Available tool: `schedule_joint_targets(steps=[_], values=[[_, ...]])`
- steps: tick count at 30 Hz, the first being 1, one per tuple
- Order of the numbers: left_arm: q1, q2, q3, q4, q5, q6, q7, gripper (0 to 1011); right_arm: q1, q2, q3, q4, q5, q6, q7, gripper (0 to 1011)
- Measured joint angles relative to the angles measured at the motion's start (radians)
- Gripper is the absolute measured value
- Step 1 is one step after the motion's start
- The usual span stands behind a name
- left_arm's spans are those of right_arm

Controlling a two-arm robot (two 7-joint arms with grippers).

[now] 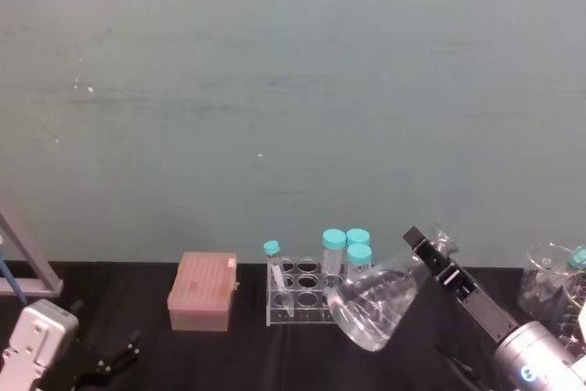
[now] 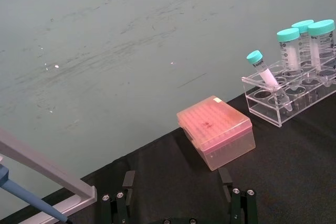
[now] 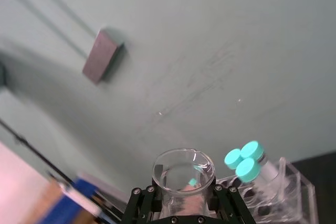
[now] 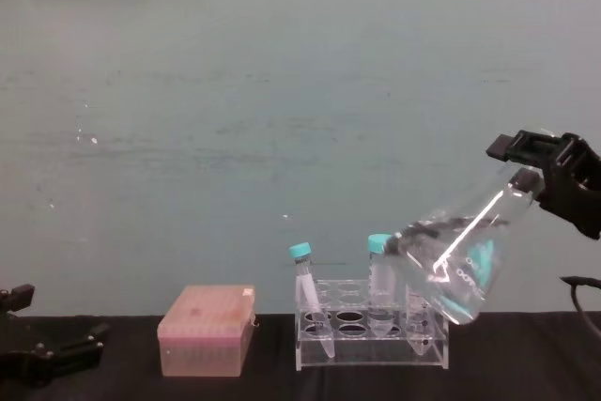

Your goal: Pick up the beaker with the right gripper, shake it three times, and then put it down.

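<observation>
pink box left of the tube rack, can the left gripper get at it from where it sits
Probably yes. The left gripper sits open and low, with the pink box straight ahead of it and only bare black tabletop between them.

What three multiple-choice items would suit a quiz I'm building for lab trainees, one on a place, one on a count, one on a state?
1. Where is the pink box from the tube rack? A) on the robot's left B) on top C) on the robot's right
2. How many teal-capped tubes are in the rack? A) two B) four C) six
3. The beaker is: A) standing upright B) lying flat C) held tilted, aloft
1 A: the box sits left of the rack. 2 B: four teal caps show. 3 C: the right gripper clamps its neck in its jaws, base lifted; the left gripper rests low at left.
</observation>
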Motion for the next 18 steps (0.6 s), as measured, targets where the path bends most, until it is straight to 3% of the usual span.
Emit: schedule_joint_targets(steps=[3,5,11,14,15,18], values=[[0.000,0.000,0.000,0.000,0.000,0.000,0.000,1000,-0.010,-0.029,0.022,-0.004,0.061,0.021,-0.025,450],[0.000,0.000,0.000,0.000,0.000,0.000,0.000,1000,-0.019,-0.059,0.045,-0.008,0.126,0.041,-0.053,451],[0.000,0.000,0.000,0.000,0.000,0.000,0.000,1000,-0.025,-0.078,0.059,-0.010,0.189,0.059,-0.086,450],[0.000,0.000,0.000,0.000,0.000,0.000,0.000,1000,-0.018,-0.049,0.036,-0.008,0.155,0.050,-0.087,451],[0.000,0.000,0.000,0.000,0.000,0.000,0.000,1000,-0.009,-0.009,0.010,-0.004,0.098,0.029,-0.077,450],[0.000,0.000,0.000,0.000,0.000,0.000,0.000,1000,0.007,0.050,-0.034,0.001,-0.001,-0.010,-0.059,450]])
